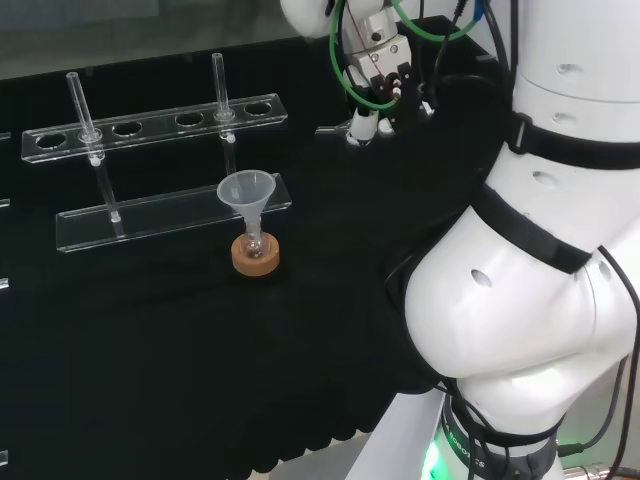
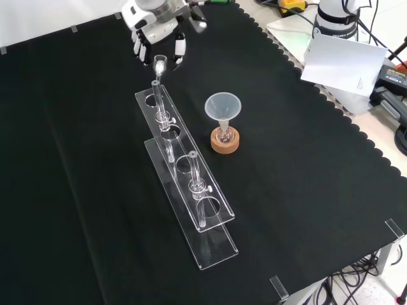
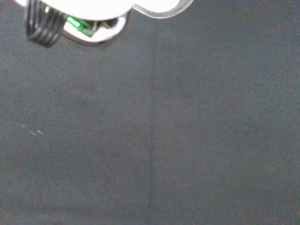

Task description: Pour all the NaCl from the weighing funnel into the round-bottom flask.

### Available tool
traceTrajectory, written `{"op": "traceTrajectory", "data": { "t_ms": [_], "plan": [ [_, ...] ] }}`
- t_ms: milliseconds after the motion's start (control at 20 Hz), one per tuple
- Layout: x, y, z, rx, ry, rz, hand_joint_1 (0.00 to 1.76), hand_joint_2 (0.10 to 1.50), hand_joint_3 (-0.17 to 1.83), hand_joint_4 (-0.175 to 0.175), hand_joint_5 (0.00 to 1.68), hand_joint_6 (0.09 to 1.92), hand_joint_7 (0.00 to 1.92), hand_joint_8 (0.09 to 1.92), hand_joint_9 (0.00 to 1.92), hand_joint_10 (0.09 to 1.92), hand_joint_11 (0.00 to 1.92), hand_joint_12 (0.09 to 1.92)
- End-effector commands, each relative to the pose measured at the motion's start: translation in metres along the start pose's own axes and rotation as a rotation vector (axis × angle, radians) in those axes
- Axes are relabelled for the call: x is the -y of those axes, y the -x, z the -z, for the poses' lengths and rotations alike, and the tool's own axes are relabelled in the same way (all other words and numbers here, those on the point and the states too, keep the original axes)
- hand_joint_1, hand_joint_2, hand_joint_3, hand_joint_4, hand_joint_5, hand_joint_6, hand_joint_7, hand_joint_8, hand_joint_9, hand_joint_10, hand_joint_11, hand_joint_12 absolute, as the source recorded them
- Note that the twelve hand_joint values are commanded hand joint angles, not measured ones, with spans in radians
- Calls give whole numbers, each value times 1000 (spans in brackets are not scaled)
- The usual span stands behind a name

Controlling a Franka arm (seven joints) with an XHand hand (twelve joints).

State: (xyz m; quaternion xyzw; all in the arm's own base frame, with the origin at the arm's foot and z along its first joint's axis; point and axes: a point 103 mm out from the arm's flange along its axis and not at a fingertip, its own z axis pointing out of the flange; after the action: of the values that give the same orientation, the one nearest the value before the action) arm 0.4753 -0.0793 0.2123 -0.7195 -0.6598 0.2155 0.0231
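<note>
1. The hand (image 2: 156,28) is seen at the far end of the tabletop (image 2: 305,190) in the front view, fingers hanging pretty relaxed, a small glass tube held between them.
2. A clear funnel (image 2: 222,107) is sat in the small round-bottom flask (image 2: 222,133) on a cork ring (image 2: 225,143), right beside the clear tube rack (image 2: 184,184).

We see a tabletop (image 2: 305,190) draped in black cloth with a scalloped edge. On it stands a clear rack (image 2: 187,190) holding upright glass tubes. Just beside the rack, a cork ring (image 2: 225,141) rests on the cloth, carrying a small flask (image 2: 222,133) topped with a clear funnel (image 2: 222,107).
</note>
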Motion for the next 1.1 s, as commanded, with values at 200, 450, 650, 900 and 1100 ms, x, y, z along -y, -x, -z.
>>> {"op": "traceTrajectory", "data": {
  "t_ms": [200, 450, 650, 900, 1100],
  "plan": [
    [49, -8, 14, 34, 19, -44, 1131, 640, 639, 175, 1342, 540, 879, 596, 1161, 284, 949, 999],
    [71, -12, 24, 57, 18, -56, 1131, 640, 638, 175, 1343, 537, 877, 594, 1162, 280, 953, 997],
    [87, -20, 31, 78, 14, -54, 1131, 640, 638, 175, 1344, 536, 877, 593, 1163, 277, 955, 996],
    [105, -36, 37, 96, 19, -38, 1132, 640, 637, 175, 1345, 534, 876, 592, 1164, 273, 958, 994],
    [116, -46, 44, 104, 23, -25, 1132, 640, 636, 175, 1345, 533, 876, 592, 1165, 271, 962, 992]
  ]
}}
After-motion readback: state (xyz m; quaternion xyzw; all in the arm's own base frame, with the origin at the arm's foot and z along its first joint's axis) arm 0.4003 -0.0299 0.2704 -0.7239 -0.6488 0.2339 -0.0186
